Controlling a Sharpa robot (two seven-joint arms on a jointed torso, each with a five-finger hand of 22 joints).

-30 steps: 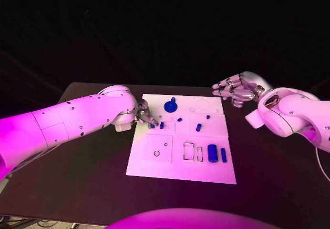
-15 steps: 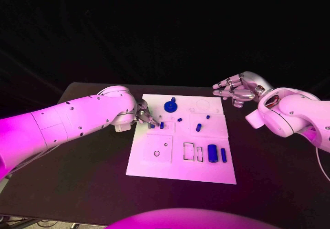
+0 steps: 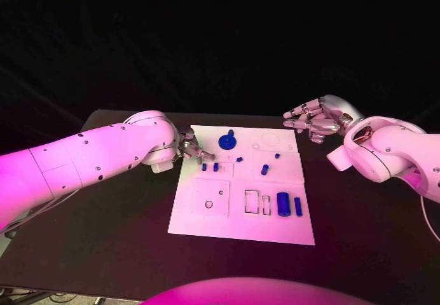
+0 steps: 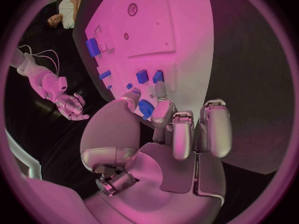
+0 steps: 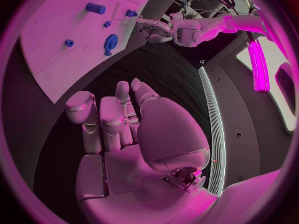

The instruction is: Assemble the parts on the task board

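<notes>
Evidently the left hand, its fingers apart and empty, hangs over the task board's near edge with two small blue parts just beyond its fingertips, so it should settle squarely above one before pinching, while the right hand waits open, well apart.

No readable text, label, brand, number or sign appears anywhere. The task board carries only outlined shapes near the left hand, with no lettering that can be made out on it.
</notes>
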